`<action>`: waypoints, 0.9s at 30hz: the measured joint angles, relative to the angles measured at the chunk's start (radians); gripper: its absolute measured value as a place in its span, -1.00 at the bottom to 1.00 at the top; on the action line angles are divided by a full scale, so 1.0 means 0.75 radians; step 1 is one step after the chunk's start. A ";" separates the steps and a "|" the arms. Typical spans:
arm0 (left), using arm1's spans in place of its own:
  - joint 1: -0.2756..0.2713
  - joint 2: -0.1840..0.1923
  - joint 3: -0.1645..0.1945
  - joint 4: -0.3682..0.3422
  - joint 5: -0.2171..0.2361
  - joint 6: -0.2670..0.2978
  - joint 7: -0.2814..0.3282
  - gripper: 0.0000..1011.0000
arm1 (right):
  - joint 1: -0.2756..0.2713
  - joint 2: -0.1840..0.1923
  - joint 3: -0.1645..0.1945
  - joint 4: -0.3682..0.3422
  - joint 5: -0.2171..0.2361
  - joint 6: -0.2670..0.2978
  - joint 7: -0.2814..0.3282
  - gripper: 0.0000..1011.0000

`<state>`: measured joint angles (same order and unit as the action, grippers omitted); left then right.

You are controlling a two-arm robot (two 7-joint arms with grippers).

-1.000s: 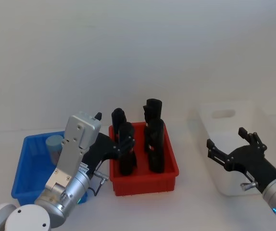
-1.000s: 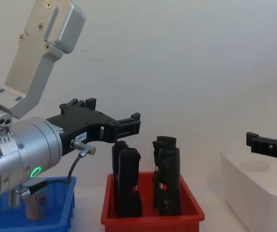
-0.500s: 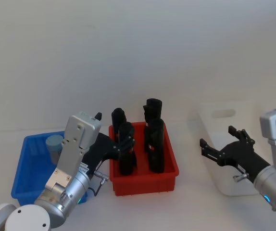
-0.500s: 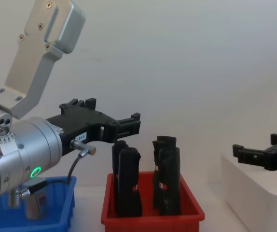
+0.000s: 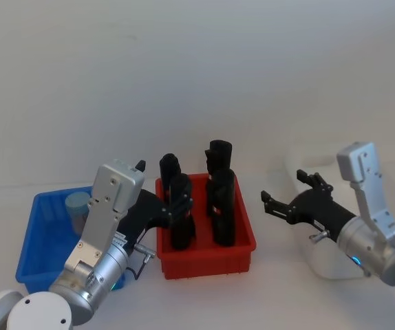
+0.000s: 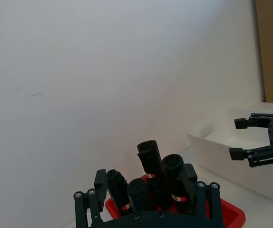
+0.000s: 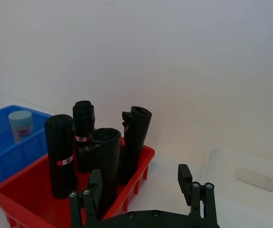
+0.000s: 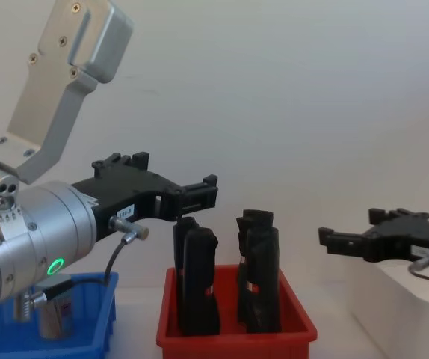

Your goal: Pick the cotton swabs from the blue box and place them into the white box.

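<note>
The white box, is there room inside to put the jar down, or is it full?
The white box looks bare inside, so there is room. The strip of table between it and the red bin is free too, though the right gripper hangs over it. The red bin is crowded with black rolls. The blue box has bare floor beside the cotton swabs.

The left arm [image 5: 108, 227] covers the blue box's [image 5: 43, 237] right half at lower left of the head view, hiding at most the swab jar's lower part, and the white box [image 8: 416, 299] runs off the chest view's right edge.
</note>
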<state>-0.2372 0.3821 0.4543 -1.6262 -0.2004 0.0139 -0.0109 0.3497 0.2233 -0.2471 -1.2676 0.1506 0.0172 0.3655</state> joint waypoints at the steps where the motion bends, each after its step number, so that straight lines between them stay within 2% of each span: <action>1: 0.000 0.000 0.000 0.000 0.000 0.000 0.000 0.99 | 0.016 -0.007 -0.003 0.024 -0.006 -0.009 0.011 0.98; 14: 0.000 0.000 0.000 0.000 0.000 0.000 0.000 0.99 | 0.236 -0.098 -0.039 0.392 -0.037 -0.107 0.140 0.98; 19: 0.000 0.000 0.000 0.000 0.000 0.000 0.000 0.99 | 0.307 -0.128 -0.050 0.522 -0.030 -0.150 0.201 0.98; 25: 0.000 0.000 0.000 0.000 0.000 0.000 0.000 0.99 | 0.426 -0.181 -0.073 0.749 -0.009 -0.227 0.285 0.98; 27: 0.000 0.000 0.000 0.000 0.000 0.000 0.000 0.99 | 0.452 -0.192 -0.077 0.797 -0.006 -0.244 0.298 0.98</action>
<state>-0.2372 0.3821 0.4542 -1.6262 -0.2004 0.0138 -0.0109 0.6886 0.0794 -0.3046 -0.6697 0.1461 -0.1657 0.5889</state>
